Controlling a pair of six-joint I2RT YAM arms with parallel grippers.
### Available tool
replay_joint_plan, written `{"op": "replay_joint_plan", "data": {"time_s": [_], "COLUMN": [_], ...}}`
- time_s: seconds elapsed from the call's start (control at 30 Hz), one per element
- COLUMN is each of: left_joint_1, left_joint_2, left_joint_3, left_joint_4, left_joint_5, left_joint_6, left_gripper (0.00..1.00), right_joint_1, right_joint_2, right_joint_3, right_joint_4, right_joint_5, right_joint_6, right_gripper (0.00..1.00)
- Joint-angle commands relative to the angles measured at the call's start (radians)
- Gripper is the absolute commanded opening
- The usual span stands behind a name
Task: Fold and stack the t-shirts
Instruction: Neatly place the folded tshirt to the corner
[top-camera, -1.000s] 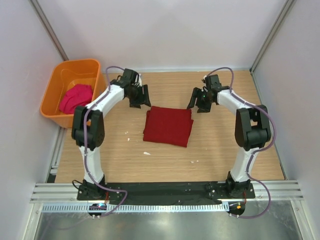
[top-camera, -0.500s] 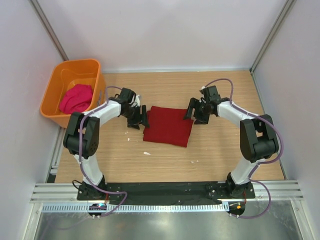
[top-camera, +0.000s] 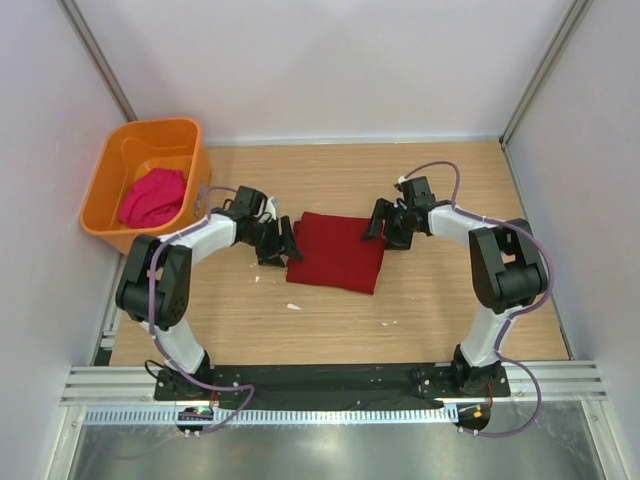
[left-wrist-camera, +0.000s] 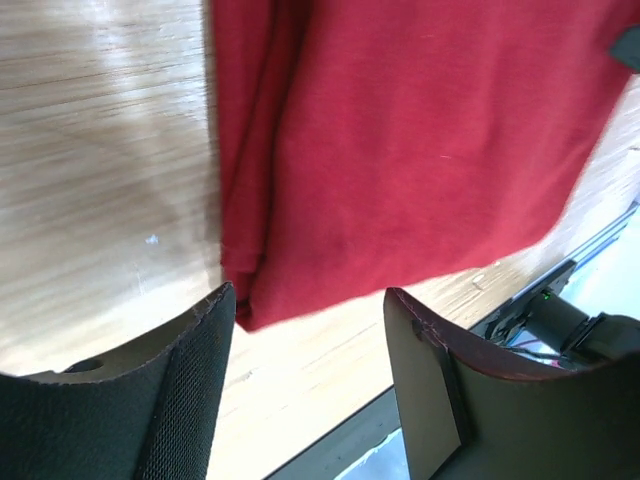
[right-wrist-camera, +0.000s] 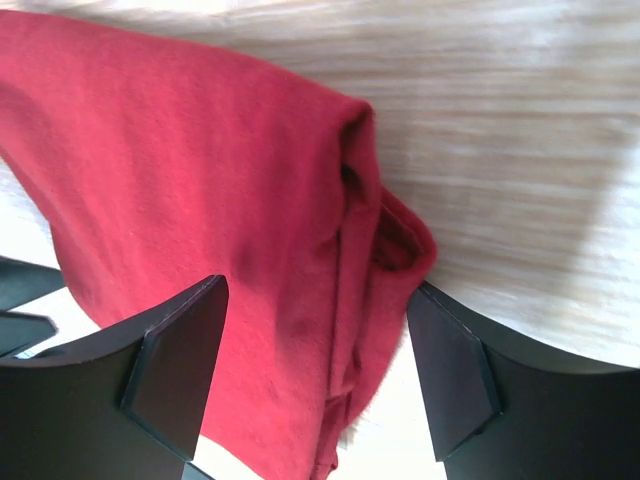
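The dark crimson t-shirt (top-camera: 337, 252) lies folded into a flat rectangle on the desk (top-camera: 440, 300), midway between the left and right edges and somewhat nearer the far edge. The left jaws stand apart at the shirt's left edge; in the left wrist view a layered corner of the cloth sits between the two fingers (left-wrist-camera: 190, 395). The right jaws are also apart, at the shirt's far right corner, with its bunched fold between their fingers (right-wrist-camera: 175, 365). Whether either pair touches the cloth I cannot tell. The magenta-pink t-shirt (top-camera: 152, 197) lies crumpled inside the orange tub (top-camera: 150, 128), which sits just off the desk's far left corner.
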Motion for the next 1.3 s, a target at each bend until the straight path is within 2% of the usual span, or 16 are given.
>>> {"op": "replay_joint_plan", "data": {"time_s": [0.0,0.1,0.23,0.27,0.3,0.33,0.4,0.57,0.6,0.7,0.73,0.8,1.03,1.07,1.2,1.27], "left_joint_1": [0.005,0.017,0.043,0.06,0.069,0.078,0.1,0.103,0.102,0.103,0.103,0.103,0.103,0.103,0.103,0.102], "left_joint_2": [-0.104,-0.162,-0.269,-0.291,-0.334,-0.349,-0.38,-0.414,-0.412,-0.399,-0.392,-0.369,-0.337,-0.339,-0.33,-0.32], "left_joint_3": [0.04,0.074,0.088,0.086,0.083,0.076,0.068,0.036,0.031,0.025,0.02,0.011,-0.033,-0.041,-0.075,-0.07], "left_joint_4": [-0.016,-0.095,-0.177,-0.187,-0.191,-0.205,-0.222,-0.282,-0.282,-0.271,-0.253,-0.235,-0.199,-0.192,-0.164,-0.162], "left_joint_5": [-0.035,-0.087,-0.141,-0.149,-0.149,-0.149,-0.144,-0.172,-0.175,-0.166,-0.148,-0.138,-0.117,-0.106,-0.092,-0.086], "left_joint_6": [-0.001,0.041,0.082,0.091,0.095,0.098,0.111,0.156,0.164,0.176,0.176,0.174,0.188,0.185,0.177,0.177], "left_gripper": [0.63,0.63,0.64,0.64,0.65,0.65,0.65,0.65,0.65,0.65,0.65,0.65,0.64,0.64,0.64,0.64], "right_joint_1": [0.013,0.023,0.043,0.049,0.053,0.053,0.052,0.052,0.053,0.041,0.036,0.017,-0.138,-0.154,-0.235,-0.24], "right_joint_2": [0.03,0.04,0.042,0.037,0.037,0.039,0.036,0.043,0.048,0.086,0.115,0.146,0.299,0.336,0.46,0.517], "right_joint_3": [0.021,0.027,0.038,0.04,0.043,0.047,0.076,0.176,0.216,0.308,0.335,0.408,0.63,0.682,0.843,0.949], "right_joint_4": [0.068,0.075,0.083,0.083,0.078,0.072,0.01,-0.173,-0.226,-0.325,-0.345,-0.395,-0.431,-0.407,-0.353,-0.315], "right_joint_5": [-0.006,0.004,0.007,0.026,0.031,0.036,0.08,0.192,0.273,0.349,0.44,0.5,0.694,0.756,0.817,0.861], "right_joint_6": [-0.025,-0.028,-0.042,-0.053,-0.063,-0.088,-0.122,-0.343,-0.364,-0.454,-0.479,-0.548,-0.684,-0.695,-0.718,-0.787], "right_gripper": [0.77,0.74,0.56,0.42,0.34,0.11,0.01,0.01,0.01,0.01,0.01,0.01,0.01,0.01,0.01,0.01]}}
